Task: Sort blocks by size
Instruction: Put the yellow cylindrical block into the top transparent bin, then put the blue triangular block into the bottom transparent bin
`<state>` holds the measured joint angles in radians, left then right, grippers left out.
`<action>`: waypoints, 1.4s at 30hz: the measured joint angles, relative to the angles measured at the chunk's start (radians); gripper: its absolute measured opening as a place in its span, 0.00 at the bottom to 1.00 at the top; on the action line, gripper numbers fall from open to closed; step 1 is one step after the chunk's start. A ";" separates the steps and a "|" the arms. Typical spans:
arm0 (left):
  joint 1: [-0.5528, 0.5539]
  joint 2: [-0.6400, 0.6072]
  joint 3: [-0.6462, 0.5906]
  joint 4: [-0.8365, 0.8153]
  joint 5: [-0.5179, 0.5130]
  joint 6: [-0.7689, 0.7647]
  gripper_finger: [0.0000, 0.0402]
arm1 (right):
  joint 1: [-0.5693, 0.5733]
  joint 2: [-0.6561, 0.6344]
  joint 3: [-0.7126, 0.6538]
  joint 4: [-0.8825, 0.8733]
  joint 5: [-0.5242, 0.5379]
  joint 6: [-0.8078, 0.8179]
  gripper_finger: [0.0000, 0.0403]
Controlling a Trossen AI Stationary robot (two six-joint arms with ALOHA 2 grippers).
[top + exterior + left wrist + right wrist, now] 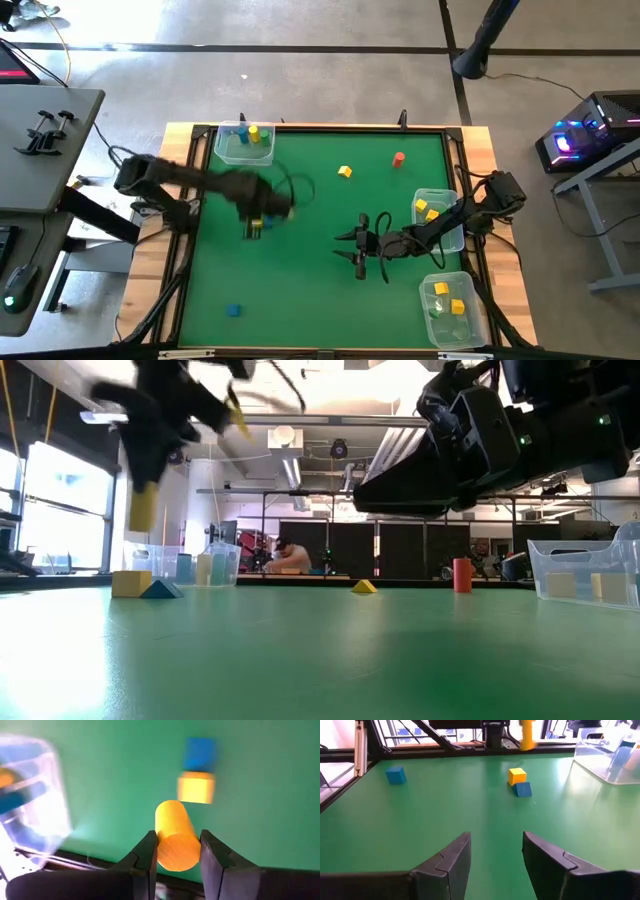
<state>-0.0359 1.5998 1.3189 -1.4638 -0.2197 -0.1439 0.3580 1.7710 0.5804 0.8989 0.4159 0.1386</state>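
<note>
My left gripper (256, 222) is over the table's left half, shut on a yellow cylinder (172, 827), which also shows in the low view (143, 505). Below it a yellow cube (196, 789) and a blue block (200, 754) rest on the green mat side by side. My right gripper (360, 246) is open and empty over the mat's middle right (492, 850). A yellow block (345, 172), a red cylinder (398, 158) and a blue cube (233, 311) stand apart on the mat. My left gripper pinches the yellow cylinder's curved sides near its upper end (161, 851) between its two fingers. The fingers point down and lie along the cylinder. The cylinder hangs upright below the fingers, its lower end (141, 525) clear of the mat.
A clear tub (243, 143) with blue and yellow blocks stands at the far left corner. Two clear tubs (435, 207) (450, 300) with yellow blocks stand along the right edge. A black metal frame borders the mat. The near middle of the mat is bare.
</note>
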 joint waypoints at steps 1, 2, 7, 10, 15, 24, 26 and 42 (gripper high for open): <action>0.068 -0.007 -0.002 0.006 -0.010 0.044 0.19 | 0.000 0.000 0.000 -0.004 0.000 0.006 0.42; 0.136 -0.012 -0.002 0.008 -0.027 0.079 0.19 | 0.000 0.000 0.000 -0.005 0.000 0.016 0.42; 0.463 -0.051 -0.003 0.111 -0.133 0.197 0.19 | 0.003 0.000 0.000 -0.020 0.000 0.044 0.42; 0.643 -0.057 -0.004 0.269 -0.096 0.218 0.19 | 0.003 0.000 0.000 -0.019 0.000 0.046 0.42; 0.860 -0.023 -0.039 0.423 0.009 0.226 0.19 | 0.003 0.000 0.000 -0.021 0.000 0.076 0.42; 0.997 0.056 -0.110 0.488 0.084 0.201 0.19 | -0.004 0.000 0.000 -0.024 0.000 0.091 0.42; 0.999 0.068 -0.110 0.497 0.085 0.205 0.23 | -0.005 0.000 0.000 -0.026 0.000 0.101 0.42; 0.998 0.074 -0.110 0.572 0.078 0.180 0.38 | -0.005 0.000 0.000 -0.026 0.000 0.127 0.42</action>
<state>0.9621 1.6741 1.2087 -0.8917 -0.1416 0.0366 0.3531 1.7710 0.5804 0.8726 0.4160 0.2653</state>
